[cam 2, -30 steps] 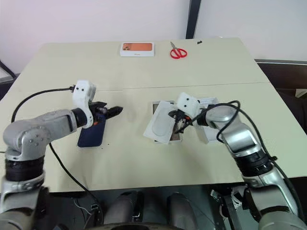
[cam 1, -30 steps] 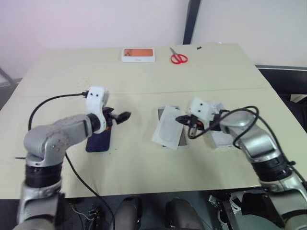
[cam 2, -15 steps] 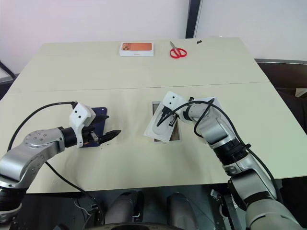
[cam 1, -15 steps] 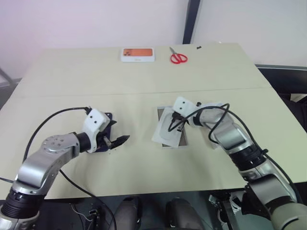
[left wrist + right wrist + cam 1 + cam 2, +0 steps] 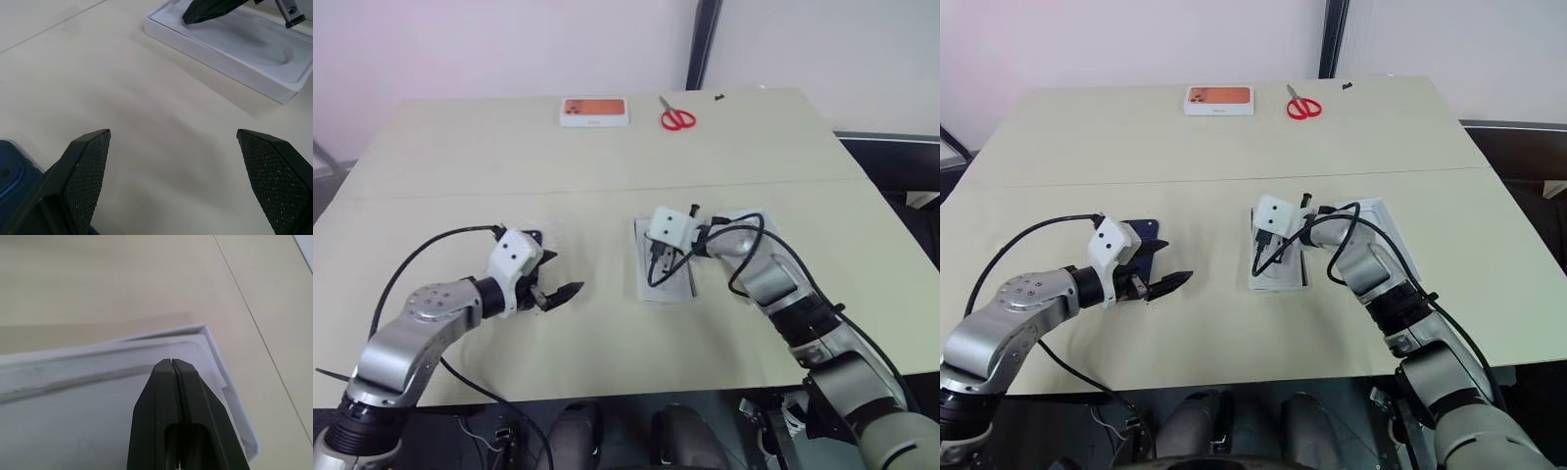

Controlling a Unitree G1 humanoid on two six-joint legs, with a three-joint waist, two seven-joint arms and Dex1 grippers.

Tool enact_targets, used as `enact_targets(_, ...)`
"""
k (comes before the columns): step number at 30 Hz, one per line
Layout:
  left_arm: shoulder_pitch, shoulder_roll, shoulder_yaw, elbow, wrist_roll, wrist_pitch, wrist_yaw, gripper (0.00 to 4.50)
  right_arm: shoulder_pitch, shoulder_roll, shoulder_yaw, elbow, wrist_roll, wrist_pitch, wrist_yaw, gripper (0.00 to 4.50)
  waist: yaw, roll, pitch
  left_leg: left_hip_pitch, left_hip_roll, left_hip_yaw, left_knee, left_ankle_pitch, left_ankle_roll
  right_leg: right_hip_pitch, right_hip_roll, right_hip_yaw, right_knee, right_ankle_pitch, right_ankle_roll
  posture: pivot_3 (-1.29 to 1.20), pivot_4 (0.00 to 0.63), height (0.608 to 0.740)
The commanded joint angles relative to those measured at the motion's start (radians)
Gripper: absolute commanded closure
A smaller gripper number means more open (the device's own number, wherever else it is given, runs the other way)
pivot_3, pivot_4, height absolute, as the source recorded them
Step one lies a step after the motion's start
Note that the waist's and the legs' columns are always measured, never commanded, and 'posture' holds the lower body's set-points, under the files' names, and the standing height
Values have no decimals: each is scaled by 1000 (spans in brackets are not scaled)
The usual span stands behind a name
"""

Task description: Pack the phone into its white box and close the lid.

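The white box (image 5: pixel 680 290) lies mid-table with a flat white insert (image 5: pixel 73 421) resting slightly askew inside it. My right gripper (image 5: pixel 171 361) is shut, its tips down on the insert near the box's far end. The lid (image 5: pixel 766 221) lies just right of the box, partly hidden behind my right arm. The dark navy phone (image 5: pixel 1141 231) lies flat to the left, mostly covered by my left wrist. My left gripper (image 5: pixel 558 276) stands open and empty just right of the phone, low over bare table, pointing toward the box (image 5: pixel 234 58).
A white box with an orange picture (image 5: pixel 595 111) and red scissors (image 5: pixel 677 119) lie at the far edge of the table (image 5: pixel 607 176). A black cable (image 5: pixel 421 250) loops from my left wrist over the table's left side.
My right gripper swung left over the box, and the insert went from lying well askew to lying nearly square in it. My left arm sank and drew back toward the near edge, beside the phone.
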Motion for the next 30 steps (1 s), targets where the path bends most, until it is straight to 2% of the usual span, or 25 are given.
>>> enact_targets(1,4,-3,30,-43,3,-5,5,129,3,-19,-31,-48,-4,-28,17,4487,1,0,0,0,0,0,0,0,0,0,0,0,0,0,0,0,150,740)
enact_targets(9,14,-11,31,-41,6,-14,0,129,47,-92,-73,-141,11,29,90,4487,1,0,0,0,0,0,0,0,1,0,0,0,0,0,0,0,150,740)
enact_targets(22,17,-35,26,-65,-1,-3,4,129,-46,28,-17,113,-128,-38,-61,4487,-1,0,0,0,0,0,0,2,-3,0,0,0,0,0,0,0,150,740)
enact_targets(30,25,-46,28,-80,-1,7,13,129,-50,50,-29,144,-140,-77,-67,4487,-1,0,0,0,0,0,0,2,-3,1,0,0,0,0,0,0,150,740)
